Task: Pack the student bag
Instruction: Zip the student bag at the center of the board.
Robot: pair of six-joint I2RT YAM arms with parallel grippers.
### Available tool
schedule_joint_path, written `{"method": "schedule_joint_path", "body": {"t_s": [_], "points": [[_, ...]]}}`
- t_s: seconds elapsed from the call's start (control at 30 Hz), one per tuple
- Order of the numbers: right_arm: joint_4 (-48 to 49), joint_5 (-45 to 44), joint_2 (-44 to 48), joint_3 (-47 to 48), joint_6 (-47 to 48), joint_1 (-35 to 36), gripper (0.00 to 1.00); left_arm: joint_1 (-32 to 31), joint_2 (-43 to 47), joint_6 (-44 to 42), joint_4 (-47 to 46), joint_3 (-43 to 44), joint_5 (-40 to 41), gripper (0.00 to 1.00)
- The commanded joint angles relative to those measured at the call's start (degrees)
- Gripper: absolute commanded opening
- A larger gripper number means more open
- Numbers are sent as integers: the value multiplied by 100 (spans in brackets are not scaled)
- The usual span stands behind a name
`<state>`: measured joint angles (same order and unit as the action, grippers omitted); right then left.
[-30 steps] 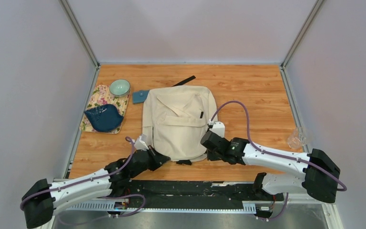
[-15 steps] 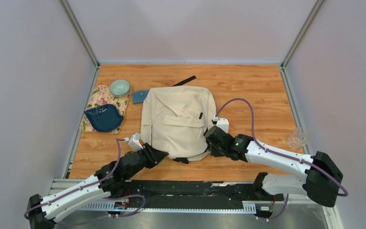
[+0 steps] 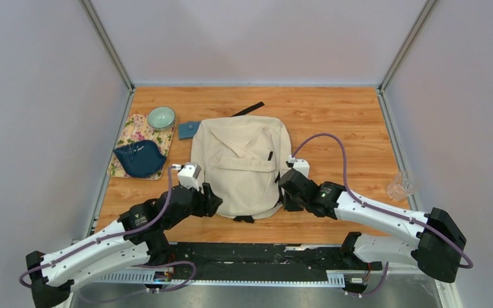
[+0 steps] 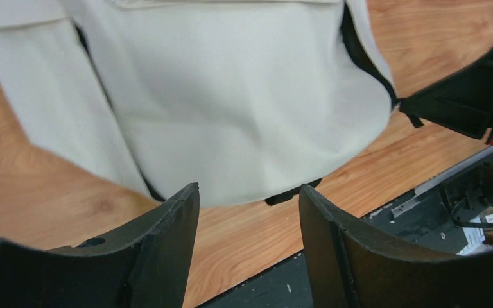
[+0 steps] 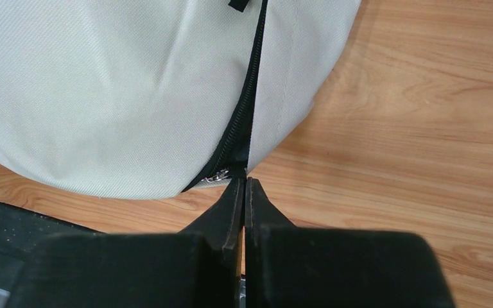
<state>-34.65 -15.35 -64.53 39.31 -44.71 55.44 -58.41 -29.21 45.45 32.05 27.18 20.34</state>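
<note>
The student bag [image 3: 241, 163] lies flat in the middle of the worktop [image 3: 340, 112]. The right hand [image 5: 244, 183] is closed, its tips at the near end of the black zipper [image 5: 239, 128], probably to pinch the pull and open the bag; a true grip I cannot confirm. The left hand [image 4: 249, 187] is open and empty near the bag's near-left corner, likely to steady the fabric.

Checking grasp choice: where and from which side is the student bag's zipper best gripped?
At the zipper's end on the student bag's near right corner, coming low from the near edge: the bag lies flat and its zipper ends there.
</note>
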Motion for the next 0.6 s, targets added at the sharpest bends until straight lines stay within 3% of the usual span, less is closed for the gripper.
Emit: {"method": "schedule_joint_path", "body": {"t_s": [0.0,0.17,0.3,0.57], "points": [[248,50,117,24,6,-24,0,-91,-618,-1231,-1118,174,-836,66],[266,103,46,59,-11,-16,0,-310,-1735,-1810,-2237,287,-1997,67],[187,33,142,16,-125,-24,0,-662,-2780,-2312,-2615,648,-2113,70],[64,-3,327,7,-135,-25,0,-1347,-3424,-3146,-3687,666,-1754,77]]}}
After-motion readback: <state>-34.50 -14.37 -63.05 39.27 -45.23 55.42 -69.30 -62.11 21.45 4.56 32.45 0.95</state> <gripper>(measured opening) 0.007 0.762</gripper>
